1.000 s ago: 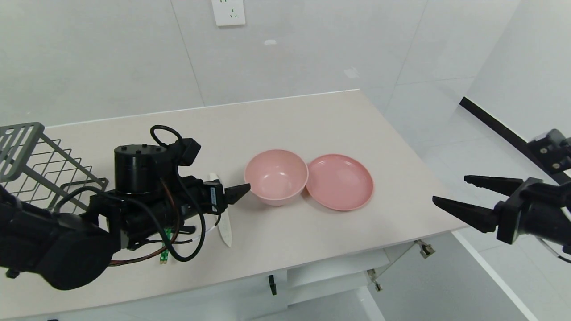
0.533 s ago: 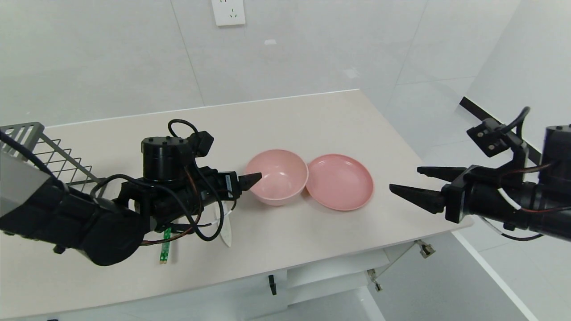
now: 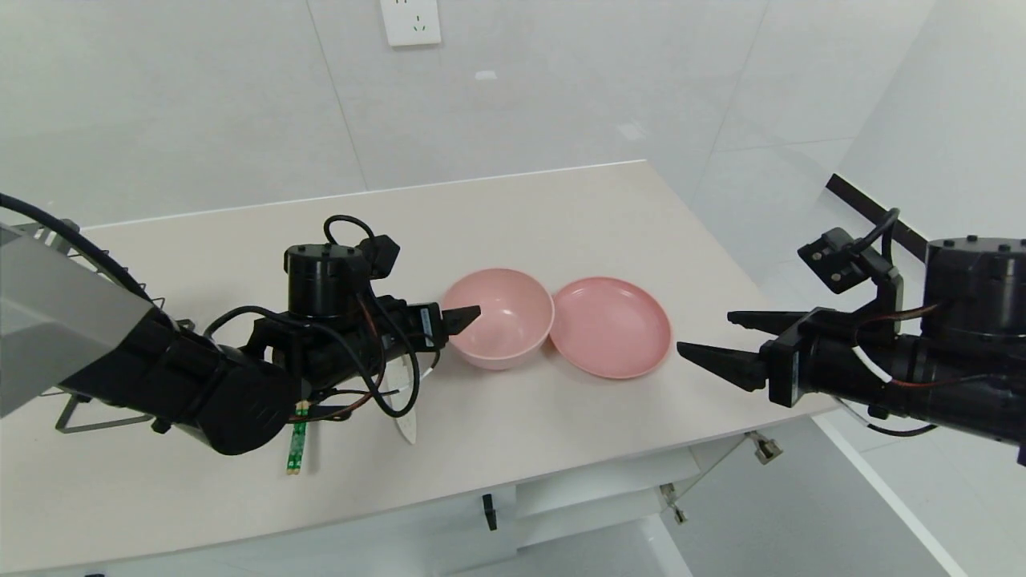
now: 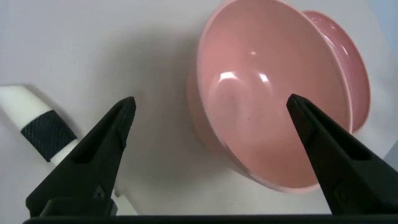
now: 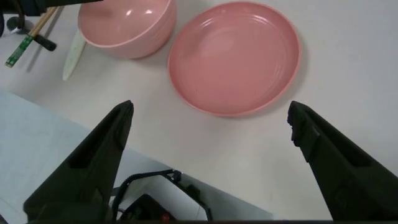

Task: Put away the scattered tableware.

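The pink bowl (image 3: 497, 316) sits mid-table (image 3: 561, 216), right against the pink plate (image 3: 611, 324). The left gripper (image 4: 211, 115) is spread wide, one finger over the bowl's hollow and the other outside it. The right gripper (image 3: 705, 333), also spread, hovers just beside the plate. A white utensil (image 3: 407, 410), possibly a spoon, lies partly under the left arm.

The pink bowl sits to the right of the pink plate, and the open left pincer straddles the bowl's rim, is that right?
No. The pink bowl sits to the left of the pink plate, not the right; the head view shows it. The open left pincer does straddle the bowl's rim.
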Controlling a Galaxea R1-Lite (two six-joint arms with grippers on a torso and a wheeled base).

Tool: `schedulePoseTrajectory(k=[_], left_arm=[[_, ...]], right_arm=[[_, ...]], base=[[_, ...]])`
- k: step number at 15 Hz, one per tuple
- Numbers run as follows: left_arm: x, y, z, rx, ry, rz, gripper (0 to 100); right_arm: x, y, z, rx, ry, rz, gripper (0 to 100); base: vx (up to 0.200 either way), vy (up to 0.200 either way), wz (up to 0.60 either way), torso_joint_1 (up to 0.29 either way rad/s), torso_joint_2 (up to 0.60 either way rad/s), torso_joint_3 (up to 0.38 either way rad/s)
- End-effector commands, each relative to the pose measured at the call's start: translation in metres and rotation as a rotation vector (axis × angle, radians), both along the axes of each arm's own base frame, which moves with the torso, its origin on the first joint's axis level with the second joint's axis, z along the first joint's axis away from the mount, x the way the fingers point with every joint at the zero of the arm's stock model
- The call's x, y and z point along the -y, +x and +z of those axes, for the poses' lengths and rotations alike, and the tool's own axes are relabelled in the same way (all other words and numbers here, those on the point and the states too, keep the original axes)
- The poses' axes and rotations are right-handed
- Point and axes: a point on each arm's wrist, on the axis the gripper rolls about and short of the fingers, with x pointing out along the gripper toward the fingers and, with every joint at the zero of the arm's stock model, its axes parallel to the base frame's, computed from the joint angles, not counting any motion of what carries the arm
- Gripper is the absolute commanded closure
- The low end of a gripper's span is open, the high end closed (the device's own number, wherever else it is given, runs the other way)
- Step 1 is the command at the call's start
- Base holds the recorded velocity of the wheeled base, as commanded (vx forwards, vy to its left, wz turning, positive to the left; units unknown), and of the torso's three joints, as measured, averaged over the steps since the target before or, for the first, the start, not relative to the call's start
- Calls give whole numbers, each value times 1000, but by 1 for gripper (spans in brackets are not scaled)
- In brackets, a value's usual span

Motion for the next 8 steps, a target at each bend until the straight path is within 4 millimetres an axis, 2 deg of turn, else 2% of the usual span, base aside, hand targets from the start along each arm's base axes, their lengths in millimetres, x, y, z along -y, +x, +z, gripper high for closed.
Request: schedulePoseTrajectory(k=[1,8], left_arm=[[3,7,-2,5,3,11,0],[15,16,-8,3,11,-1,0]], right_arm=[[1,-4,-2,-7,-3,1,0],[3,-8,-7,-2,-3,2,0]], base=[[0,0,0,0,0,0],[0,0,0,0,0,0]])
